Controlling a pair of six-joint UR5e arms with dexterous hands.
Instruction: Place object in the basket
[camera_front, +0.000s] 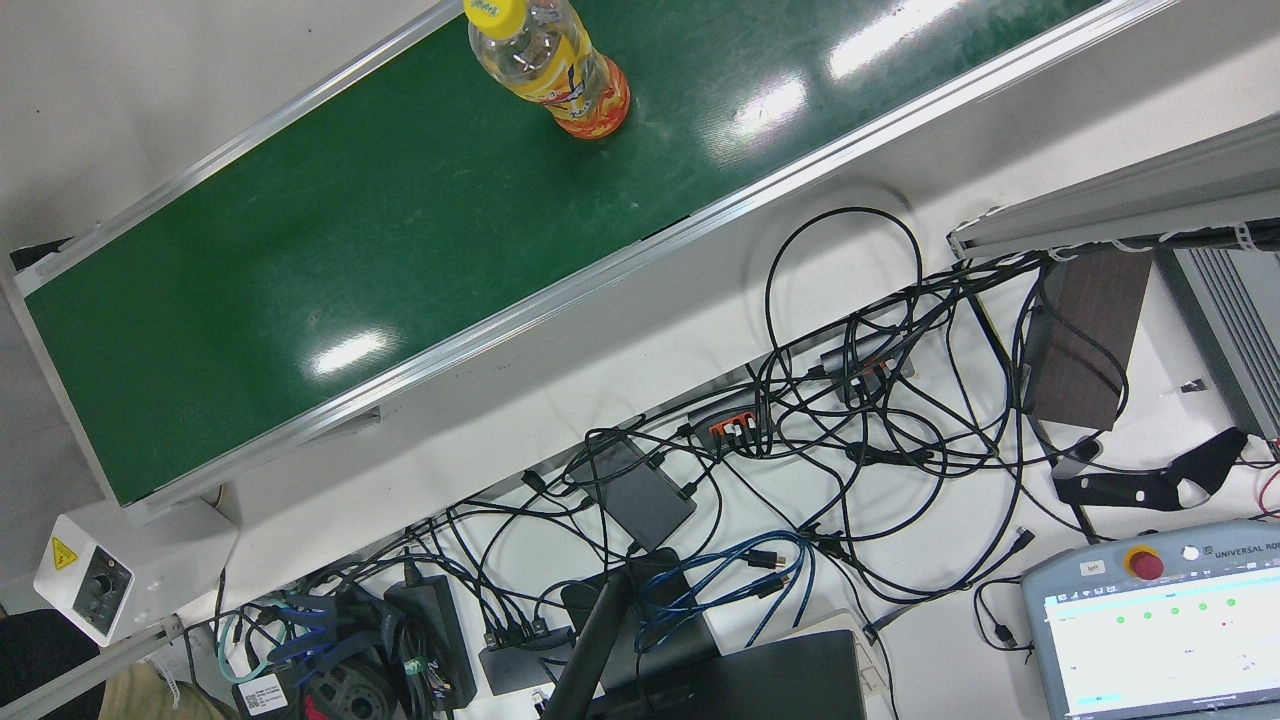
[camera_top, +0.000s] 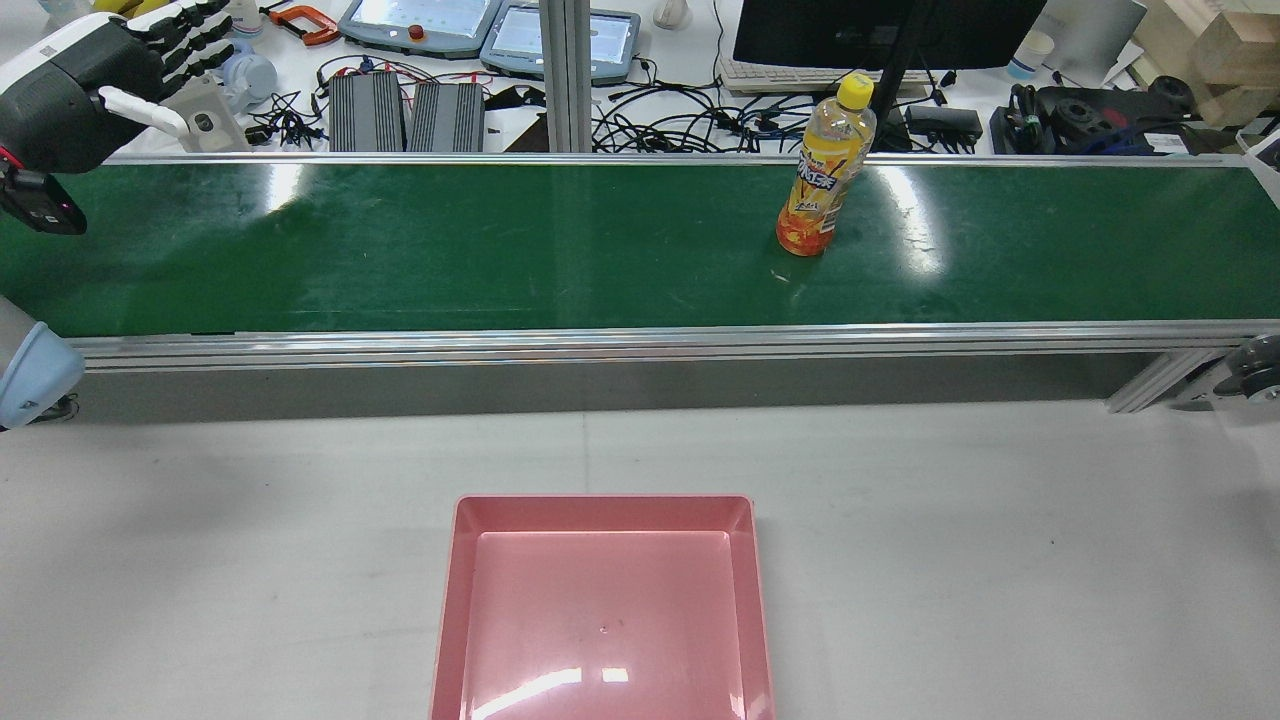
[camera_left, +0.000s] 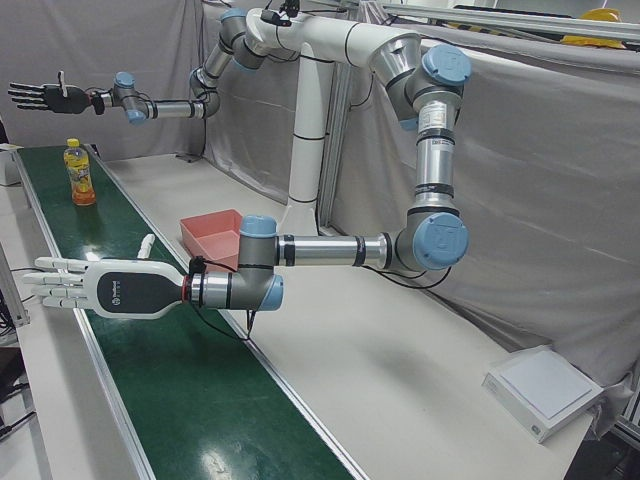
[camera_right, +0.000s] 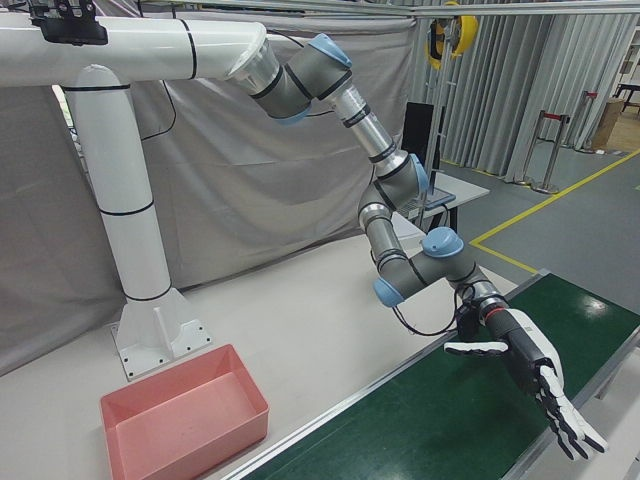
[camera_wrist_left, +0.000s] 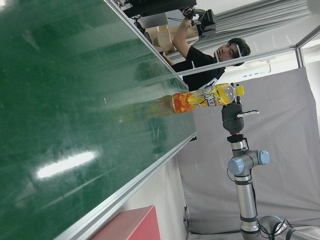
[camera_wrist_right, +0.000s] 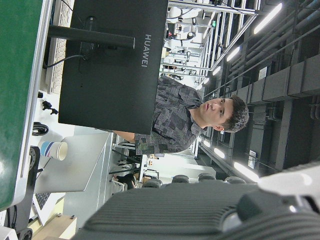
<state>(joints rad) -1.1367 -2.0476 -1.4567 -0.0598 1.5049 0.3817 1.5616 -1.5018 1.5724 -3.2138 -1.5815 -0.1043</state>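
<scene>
Front view: your orange drink bottle stands upright at the top of the green conveyor belt.
Rear view: bottle right of centre on the belt; your left robot hand sits upper left, fingers spread, holding nothing; pink basket on the desk at bottom centre.
Left-front view: your right robot hand shows upper left, fingers spread wide, above the bottle.
Right-front view: left robot hand over the belt, lower right.
</scene>
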